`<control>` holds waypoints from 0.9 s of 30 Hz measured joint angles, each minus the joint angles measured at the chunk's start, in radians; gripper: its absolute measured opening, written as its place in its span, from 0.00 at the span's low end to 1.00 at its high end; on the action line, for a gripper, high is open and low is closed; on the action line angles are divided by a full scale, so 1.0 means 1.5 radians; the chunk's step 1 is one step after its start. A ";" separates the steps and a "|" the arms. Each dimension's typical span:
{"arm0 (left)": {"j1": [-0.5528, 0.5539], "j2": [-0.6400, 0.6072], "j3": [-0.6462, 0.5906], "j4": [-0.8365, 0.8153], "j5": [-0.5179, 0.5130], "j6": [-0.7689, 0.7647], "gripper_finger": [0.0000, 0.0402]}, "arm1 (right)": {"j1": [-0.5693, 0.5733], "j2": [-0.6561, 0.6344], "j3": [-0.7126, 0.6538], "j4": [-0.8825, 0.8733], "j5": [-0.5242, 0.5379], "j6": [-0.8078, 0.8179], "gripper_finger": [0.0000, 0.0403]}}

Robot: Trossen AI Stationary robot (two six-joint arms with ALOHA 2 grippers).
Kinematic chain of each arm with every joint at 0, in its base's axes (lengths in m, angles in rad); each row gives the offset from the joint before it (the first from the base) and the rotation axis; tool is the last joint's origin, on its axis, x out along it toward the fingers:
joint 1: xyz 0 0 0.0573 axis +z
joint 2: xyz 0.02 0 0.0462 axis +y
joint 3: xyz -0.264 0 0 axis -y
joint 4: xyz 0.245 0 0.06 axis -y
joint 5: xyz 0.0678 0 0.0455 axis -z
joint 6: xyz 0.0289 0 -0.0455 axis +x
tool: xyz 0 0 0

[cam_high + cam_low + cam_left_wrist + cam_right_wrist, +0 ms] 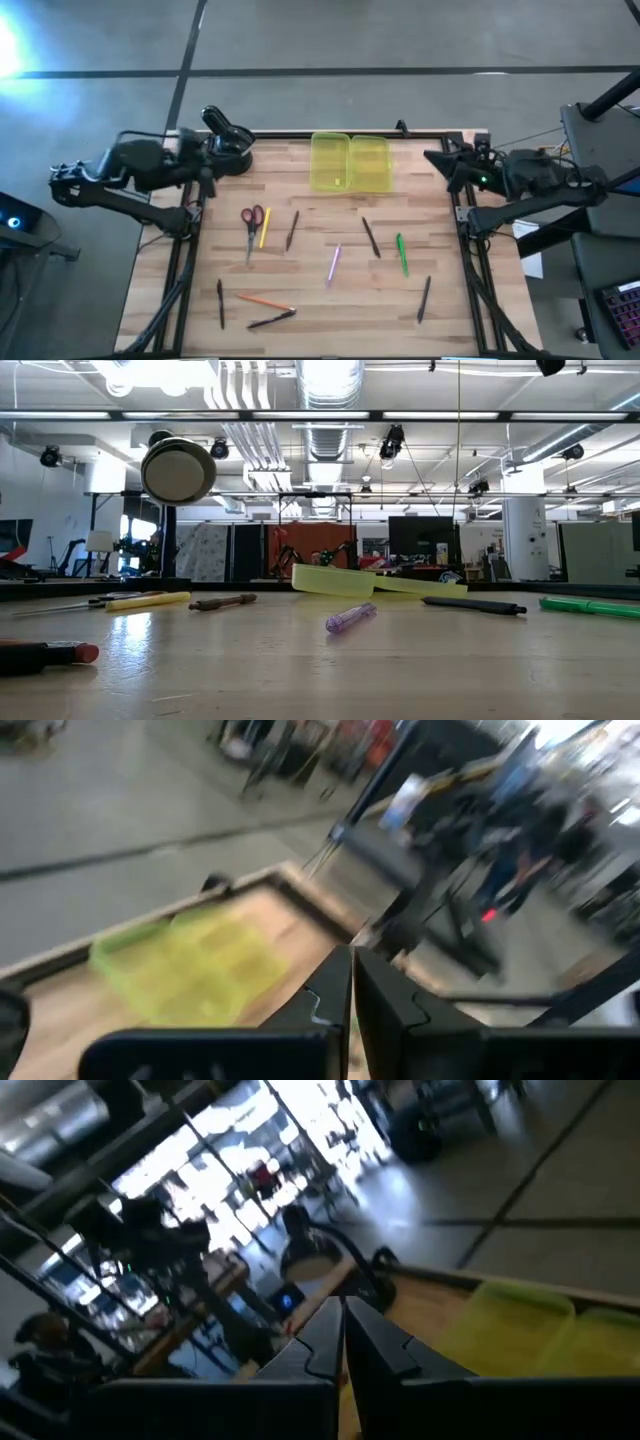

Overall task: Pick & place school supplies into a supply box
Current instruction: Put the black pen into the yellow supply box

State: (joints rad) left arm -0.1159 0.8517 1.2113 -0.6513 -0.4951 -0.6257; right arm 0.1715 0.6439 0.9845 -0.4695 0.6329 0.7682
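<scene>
No supply has yet been picked up; the task is judged to stand at its very start. The left gripper (222, 128) is moving above the far left corner of the tabletop (310, 295), its fingers clenched on nothing, as is seen in the left wrist view. The right gripper (437, 160) is moving at the far right corner, likewise clenched and empty.

The yellow box (349, 162) lies open at the middle of the far edge, both halves flat and side by side. The supplies are scattered over the middle and near part of the tabletop: the scissors (251, 224) and a yellow pencil (264, 227) toward the left edge, a purple pen (333, 263) near the centre, a green pen (402, 254) toward the right, and dark pens and an orange pencil (264, 300) along the near edge.

For the next move, one gripper would have to be opened, brought down over a single pen, and aligned across its thin shaft. A low, square closure would be called for, since the pens lie flat on the wood.
</scene>
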 joint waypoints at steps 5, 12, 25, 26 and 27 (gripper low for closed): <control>-0.028 0.045 0.005 -0.072 -0.071 -0.072 0.00 | 0.001 0.052 0.078 -0.144 -0.039 0.060 0.02; -0.123 0.085 0.014 -0.169 -0.167 -0.155 0.00 | 0.001 0.142 0.172 -0.254 -0.057 0.078 0.09; -0.230 0.194 0.097 -0.512 -0.171 -0.400 0.00 | 0.001 0.299 0.244 -0.493 -0.176 0.247 0.22; -0.231 0.202 0.102 -0.531 -0.158 -0.415 0.00 | 0.001 0.307 0.242 -0.495 -0.179 0.259 0.23; -0.231 0.209 0.106 -0.548 -0.145 -0.428 0.00 | 0.001 0.315 0.240 -0.499 -0.180 0.269 0.23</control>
State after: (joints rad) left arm -0.4622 1.1650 1.3707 -1.4737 -0.7127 -1.2672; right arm 0.1722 1.1162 1.3449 -1.2183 0.3630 1.1716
